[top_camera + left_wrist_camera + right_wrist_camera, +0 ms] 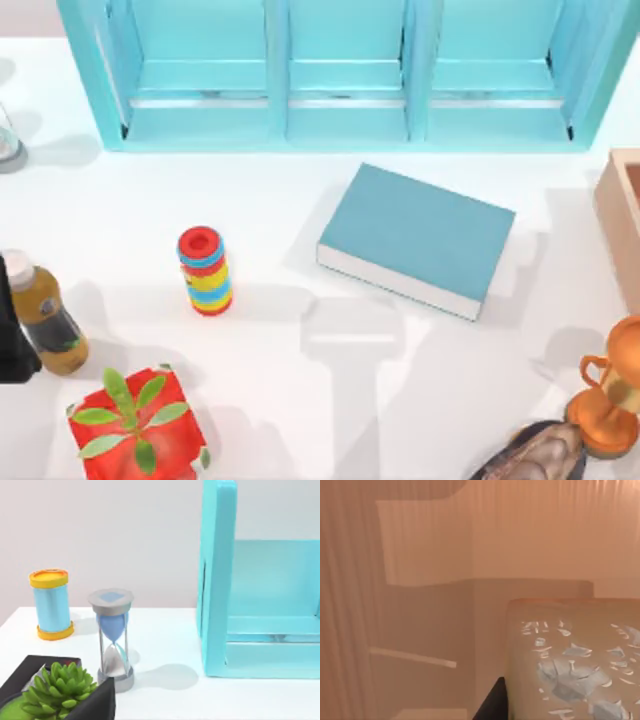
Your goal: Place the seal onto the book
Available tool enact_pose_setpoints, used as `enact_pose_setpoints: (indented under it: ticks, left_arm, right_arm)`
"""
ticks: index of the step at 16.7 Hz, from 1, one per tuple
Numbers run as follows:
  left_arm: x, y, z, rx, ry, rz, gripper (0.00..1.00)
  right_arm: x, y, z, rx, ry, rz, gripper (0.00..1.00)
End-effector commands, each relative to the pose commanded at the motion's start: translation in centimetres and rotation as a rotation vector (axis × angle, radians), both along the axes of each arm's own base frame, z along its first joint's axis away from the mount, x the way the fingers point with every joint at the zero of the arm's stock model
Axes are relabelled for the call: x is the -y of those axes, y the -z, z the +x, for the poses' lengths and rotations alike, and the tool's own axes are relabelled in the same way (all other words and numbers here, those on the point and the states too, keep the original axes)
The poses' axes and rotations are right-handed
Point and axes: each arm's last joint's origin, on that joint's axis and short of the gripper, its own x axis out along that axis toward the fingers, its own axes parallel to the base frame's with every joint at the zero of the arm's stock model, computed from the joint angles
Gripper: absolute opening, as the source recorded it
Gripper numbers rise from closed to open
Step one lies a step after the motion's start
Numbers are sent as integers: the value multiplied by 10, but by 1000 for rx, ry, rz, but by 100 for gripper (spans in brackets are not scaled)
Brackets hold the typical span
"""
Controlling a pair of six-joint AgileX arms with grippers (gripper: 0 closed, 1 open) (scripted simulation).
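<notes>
The small tan-brown stone-like seal (575, 660) sits very close before the right wrist camera; whether the right gripper holds it, I cannot tell. The thick teal-blue hardcover book (420, 232) lies flat, right of the centre of the worktop (300, 400). It is better to keep the seal upright over the middle of the cover and lower it gently. The left arm (12, 345) is parked at the left edge.

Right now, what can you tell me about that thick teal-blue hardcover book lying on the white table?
The thick teal-blue hardcover book lies flat and closed on the white table, right of centre, turned at a slant to the table's edges. Its cover is plain and unmarked; pale white-grey page edges show along its near side. It sits in front of the turquoise shelf unit, apart from it. Nothing rests on it or touches it.
</notes>
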Motion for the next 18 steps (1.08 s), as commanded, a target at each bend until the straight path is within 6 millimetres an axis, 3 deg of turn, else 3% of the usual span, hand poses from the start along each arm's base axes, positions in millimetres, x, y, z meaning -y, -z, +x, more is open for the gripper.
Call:
enact_pose_setpoints:
  ticks: [3,6,11,14,18]
  left_arm:
    - [0,0,0,0,0,0,100]
    - [0,0,0,0,0,0,100]
    - [0,0,0,0,0,0,100]
    - [0,0,0,0,0,0,100]
    - [0,0,0,0,0,0,100]
  right_arm:
    - [-22,-33,9,24,25,3,0]
    - [-60,-67,12,22,30,16,0]
    - [-122,-116,2,-9,6,15,0]
    - [-141,-131,-6,-19,-19,5,0]
    - [-140,-130,-5,-25,-15,6,0]
